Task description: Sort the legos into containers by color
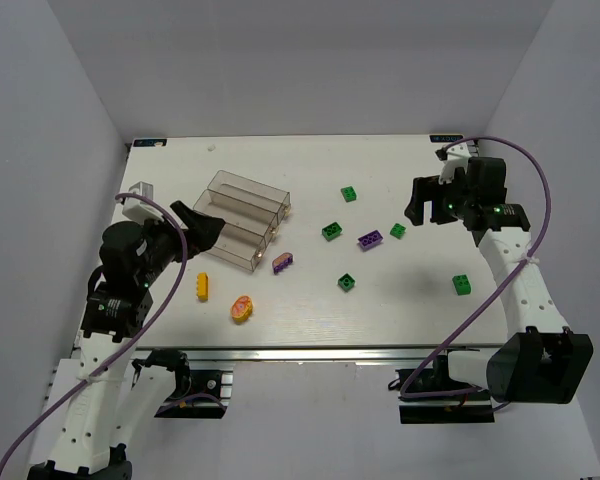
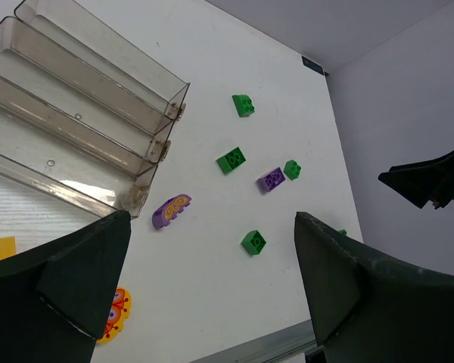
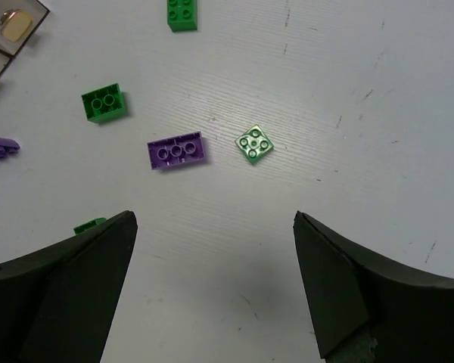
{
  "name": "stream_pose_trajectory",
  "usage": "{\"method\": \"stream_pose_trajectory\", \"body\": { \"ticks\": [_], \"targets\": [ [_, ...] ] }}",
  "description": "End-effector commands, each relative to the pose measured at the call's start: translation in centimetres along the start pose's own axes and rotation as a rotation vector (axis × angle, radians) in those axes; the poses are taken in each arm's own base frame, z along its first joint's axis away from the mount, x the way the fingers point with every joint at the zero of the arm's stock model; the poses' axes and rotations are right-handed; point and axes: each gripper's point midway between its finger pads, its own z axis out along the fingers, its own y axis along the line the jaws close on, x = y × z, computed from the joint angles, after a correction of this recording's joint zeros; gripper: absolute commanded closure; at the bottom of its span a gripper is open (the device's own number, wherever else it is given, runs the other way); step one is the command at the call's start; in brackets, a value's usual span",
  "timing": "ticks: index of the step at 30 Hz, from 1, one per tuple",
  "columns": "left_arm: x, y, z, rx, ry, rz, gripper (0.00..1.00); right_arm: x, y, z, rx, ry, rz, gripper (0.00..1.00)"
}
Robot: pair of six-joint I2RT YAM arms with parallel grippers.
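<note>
The clear stepped containers [image 1: 248,220] [image 2: 83,128] lie empty at the table's left. My left gripper [image 1: 202,222] [image 2: 212,218] hovers open at their near-left end, holding nothing. Loose legos lie on the table: a yellow brick [image 1: 203,286], an orange-yellow round piece [image 1: 242,308], a curved purple piece [image 1: 283,263] [image 2: 171,210], a purple brick [image 1: 370,240] [image 3: 177,150] and several green bricks [image 1: 331,231] [image 3: 104,103]. My right gripper [image 1: 425,200] [image 3: 214,215] hangs open and empty at the right, above bare table near the purple brick and a small green brick [image 3: 254,144].
One green brick [image 1: 463,285] lies apart at the right, close to the right arm's forearm. Another green brick [image 1: 350,194] sits farther back. White walls enclose the table on three sides. The metal front rail [image 1: 300,355] runs along the near edge.
</note>
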Motion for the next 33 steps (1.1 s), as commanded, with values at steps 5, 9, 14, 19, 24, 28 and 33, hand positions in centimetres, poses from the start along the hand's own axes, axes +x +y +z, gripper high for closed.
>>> {"method": "stream_pose_trajectory", "body": {
  "ticks": [5,9,14,19,24,28,33],
  "targets": [
    [1.4,1.0,-0.1,-0.03,0.042,-0.02,0.03,-1.9,2.5,-1.3,-0.139,-0.067,-0.087,0.11],
    [1.6,1.7,0.1,-0.062,0.047,-0.025,0.03,-1.9,3.4,-1.7,-0.204,-0.085,-0.2,0.11],
    [2.5,3.6,0.3,-0.168,0.09,-0.055,0.36,-0.9,7.3,-3.1,-0.457,-0.086,-0.405,0.11],
    [4.8,7.2,-0.5,-0.364,0.154,-0.126,0.75,-0.4,11.8,-5.4,-0.68,-0.182,-0.52,0.11],
    [7.6,10.9,-2.3,-0.583,0.211,-0.212,0.29,1.7,13.4,-4.0,-0.691,-0.178,-0.482,0.18],
    [10.4,13.6,-1.5,-0.698,0.321,-0.208,0.22,3.1,14.6,-1.8,-0.67,-0.109,-0.438,0.36],
    [12.5,17.3,0.6,-0.82,0.435,-0.093,0.21,4.8,15.0,0.4,-0.589,-0.046,-0.477,0.28]
  ]
}}
